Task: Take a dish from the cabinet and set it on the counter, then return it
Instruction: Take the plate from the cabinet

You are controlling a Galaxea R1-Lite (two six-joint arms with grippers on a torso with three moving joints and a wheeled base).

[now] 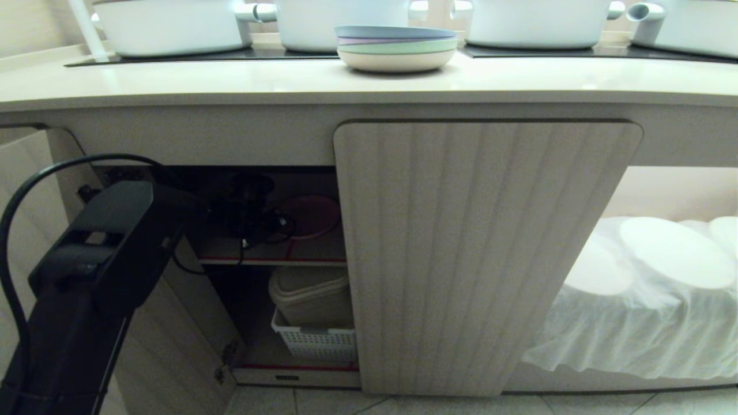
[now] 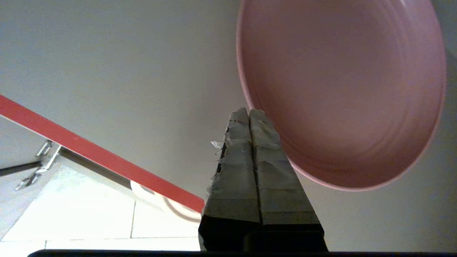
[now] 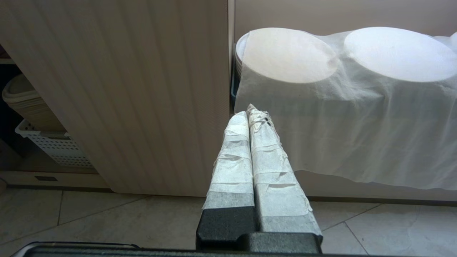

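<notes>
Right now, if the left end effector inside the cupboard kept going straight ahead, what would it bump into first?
Probably the rim of the round matte pink plastic plate: the shut left end effector points at its near edge, though depth is hard to judge.

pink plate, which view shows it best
The left wrist view: the round matte pink plastic plate fills the frame beside the shut left gripper. The head view shows it dim, deep in the cabinet. The right wrist view shows none.

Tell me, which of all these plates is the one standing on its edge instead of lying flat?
None: the round matte pink plate inside the open cabinet lies flat on the upper shelf. The pastel stack of plates on the counter lies flat.
</notes>
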